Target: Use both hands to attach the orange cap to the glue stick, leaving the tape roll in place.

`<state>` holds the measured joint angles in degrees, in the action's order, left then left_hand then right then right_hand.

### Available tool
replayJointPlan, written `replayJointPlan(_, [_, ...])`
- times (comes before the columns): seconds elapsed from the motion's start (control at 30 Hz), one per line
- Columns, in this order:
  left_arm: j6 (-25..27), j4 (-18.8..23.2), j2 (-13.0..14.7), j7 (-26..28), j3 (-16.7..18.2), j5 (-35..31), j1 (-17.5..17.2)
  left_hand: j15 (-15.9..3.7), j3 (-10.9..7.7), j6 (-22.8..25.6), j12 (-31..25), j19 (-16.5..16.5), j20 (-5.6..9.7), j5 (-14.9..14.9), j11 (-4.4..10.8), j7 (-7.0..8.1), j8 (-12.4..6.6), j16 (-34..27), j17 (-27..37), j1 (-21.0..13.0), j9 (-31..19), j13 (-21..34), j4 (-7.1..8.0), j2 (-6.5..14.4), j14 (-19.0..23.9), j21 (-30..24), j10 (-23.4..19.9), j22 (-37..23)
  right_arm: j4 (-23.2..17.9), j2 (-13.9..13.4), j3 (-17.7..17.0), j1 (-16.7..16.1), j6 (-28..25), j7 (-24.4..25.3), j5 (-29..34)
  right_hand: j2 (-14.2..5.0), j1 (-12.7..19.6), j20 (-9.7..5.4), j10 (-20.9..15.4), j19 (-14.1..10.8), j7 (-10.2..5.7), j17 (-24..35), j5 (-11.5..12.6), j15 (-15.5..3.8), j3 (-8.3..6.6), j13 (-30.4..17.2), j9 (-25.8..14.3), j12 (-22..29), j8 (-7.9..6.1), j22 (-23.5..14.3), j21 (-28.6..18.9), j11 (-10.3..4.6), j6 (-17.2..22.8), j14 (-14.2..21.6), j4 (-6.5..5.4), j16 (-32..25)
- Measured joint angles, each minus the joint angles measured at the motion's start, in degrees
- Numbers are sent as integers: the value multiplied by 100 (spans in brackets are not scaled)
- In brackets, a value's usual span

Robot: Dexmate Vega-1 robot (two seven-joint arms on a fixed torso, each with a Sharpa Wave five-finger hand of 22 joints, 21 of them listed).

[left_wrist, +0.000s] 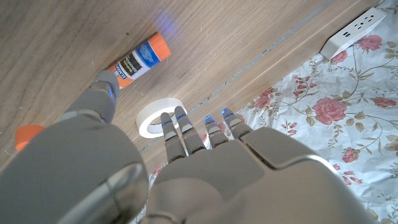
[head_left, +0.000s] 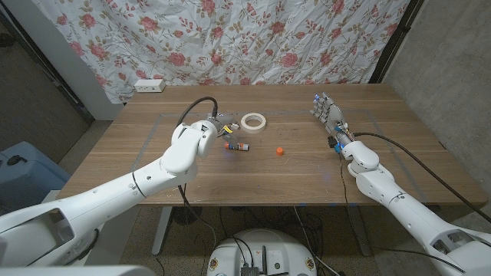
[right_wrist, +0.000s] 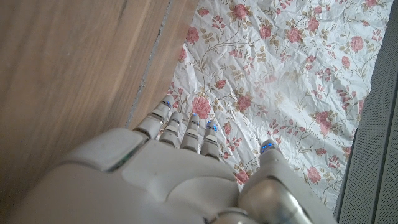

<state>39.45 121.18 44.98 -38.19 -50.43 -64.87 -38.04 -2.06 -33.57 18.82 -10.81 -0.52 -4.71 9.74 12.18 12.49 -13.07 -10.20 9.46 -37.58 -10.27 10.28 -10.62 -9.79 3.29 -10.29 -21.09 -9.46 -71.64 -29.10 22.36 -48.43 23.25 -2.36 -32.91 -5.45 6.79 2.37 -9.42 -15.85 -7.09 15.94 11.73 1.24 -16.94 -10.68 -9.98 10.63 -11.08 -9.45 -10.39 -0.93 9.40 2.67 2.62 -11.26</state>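
The glue stick (head_left: 238,146) lies on its side mid-table, white label, orange end; in the left wrist view the glue stick (left_wrist: 140,60) sits just past my thumb. The small orange cap (head_left: 279,151) stands apart to its right, and the cap (left_wrist: 28,135) peeks past my hand. The white tape roll (head_left: 254,121) lies flat behind them, also the tape roll (left_wrist: 163,116). My left hand (head_left: 219,126) hovers just left of the stick, fingers apart, holding nothing; the left hand (left_wrist: 186,162) touches none of them. My right hand (head_left: 328,115) is far right, fingers spread, empty; the right hand (right_wrist: 186,174) reaches toward the cloth.
A white power strip (head_left: 149,85) lies at the table's back left corner, also the power strip (left_wrist: 360,28). A floral cloth (head_left: 253,38) hangs behind the table (head_left: 354,199). Black cables run along both arms.
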Motion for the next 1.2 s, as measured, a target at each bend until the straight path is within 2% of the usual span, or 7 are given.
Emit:
replayJointPlan(0.37, [-252, -285, -365, -254, 95, -684, -207, 73, 84, 1, -45, 40, -84, 0, -13, 0, 0, -40, 0, -171, 0, 0, 8, 21, 133, 0, -236, 14, -58, -6, -19, -47, 2, 35, -12, 0, 0, 2, 0, 3, 0, 0, 0, 31, -16, 0, 0, 0, 0, 0, 0, 0, 0, -32, 16, 0])
replayJointPlan(0.43, [-336, -340, -425, -265, 123, -801, -249, 51, 84, 1, -45, 40, -84, 0, -21, 0, 0, -40, 0, -218, 0, 0, 8, 8, 155, 0, -245, 14, -61, -5, -20, -49, 2, 38, -13, 0, 0, 40, 0, 41, 0, 1, 0, 31, -16, 0, 0, 0, 0, 0, 0, 0, 0, -32, 16, 0])
replayJointPlan(0.87, [-617, -602, -646, -113, 272, -1008, -440, 1, 155, 86, -45, 9, -113, 0, -16, -21, -50, -40, 0, -384, -28, -1, 31, 38, 266, 0, -526, 14, -131, -8, -25, -79, -1, 65, -14, 0, 0, 41, 0, 42, -31, -26, 0, 31, -15, 0, 0, 0, 0, 0, 0, 0, 32, -32, 15, 0])
replayJointPlan(1.2, [-803, -815, -740, 82, 329, -999, -473, -20, 234, 345, -89, -13, -91, 0, -19, -11, -113, -40, 0, -490, -27, -1, 63, 83, 369, 0, -818, 2, -188, -20, -25, -102, -40, 90, -14, 0, 0, 41, 0, 42, -31, -25, 0, 31, -15, 0, 0, 0, 0, 0, 0, 0, 32, -32, 15, -21])
